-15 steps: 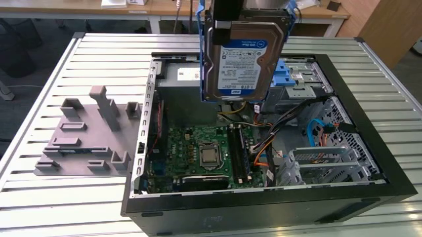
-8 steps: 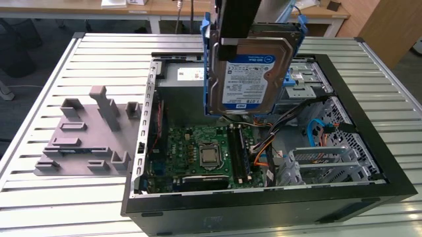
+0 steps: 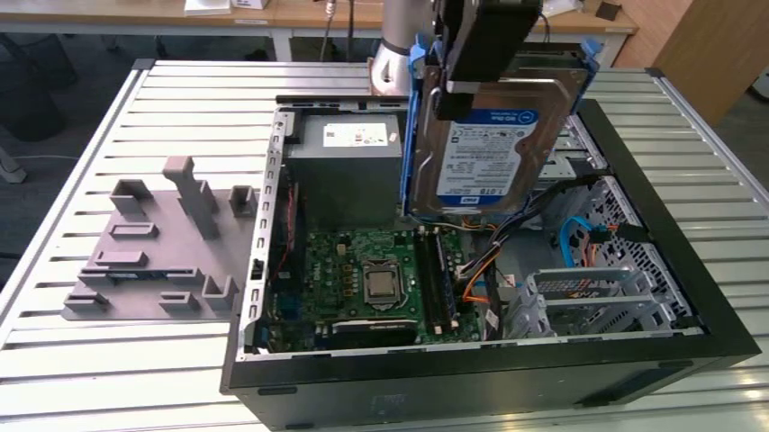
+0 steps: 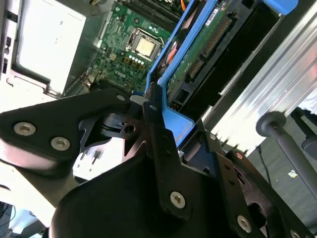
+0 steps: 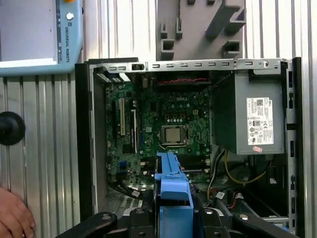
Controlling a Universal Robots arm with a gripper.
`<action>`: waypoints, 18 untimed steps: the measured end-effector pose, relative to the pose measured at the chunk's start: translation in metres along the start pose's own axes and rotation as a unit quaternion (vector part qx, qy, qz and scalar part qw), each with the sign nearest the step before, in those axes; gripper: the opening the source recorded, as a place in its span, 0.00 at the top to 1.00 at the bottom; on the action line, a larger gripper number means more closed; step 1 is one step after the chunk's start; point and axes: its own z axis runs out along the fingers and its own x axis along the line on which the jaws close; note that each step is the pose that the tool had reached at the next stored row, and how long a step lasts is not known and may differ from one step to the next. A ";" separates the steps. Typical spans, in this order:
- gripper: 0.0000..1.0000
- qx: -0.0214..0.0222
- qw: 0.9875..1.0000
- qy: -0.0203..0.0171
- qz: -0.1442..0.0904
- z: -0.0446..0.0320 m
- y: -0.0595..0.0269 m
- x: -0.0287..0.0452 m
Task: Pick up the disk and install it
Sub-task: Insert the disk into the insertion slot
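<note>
Gripper (image 4: pixel 143 114) is clamped on the blue-framed disk near its top edge, fingers pressed onto its broad faces from both sides. The disk (image 3: pixel 487 153) hangs upright, slightly tilted, in the air above the open computer case (image 3: pixel 673 270), label side toward the exterior camera, its lower edge over the memory slots beside the motherboard (image 3: pixel 360 270). Risks as I judge them: the hold is on the disk's faces near the top edge only, so a slip would drop the drive onto the board or the CPU (image 3: pixel 384 283). The loose orange and blue cables (image 3: pixel 574 238) sit between the disk and the drive cage (image 3: pixel 595 292), and could snag a corner or get pinched. A tilted approach could jam the frame against the cage rails. A person's hand (image 5: pixel 12 215) rests on the slatted table (image 3: pixel 180 99) just outside the case, close to the arm's working area. Labels: a blue-and-white one on the disk face, a white sticker (image 3: pixel 358 135) on the grey power supply box (image 3: pixel 348 171). Both carry print, not read out here.
</note>
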 end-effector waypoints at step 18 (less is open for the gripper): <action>0.64 0.000 1.000 0.000 0.000 0.0125 -0.0257 0.0328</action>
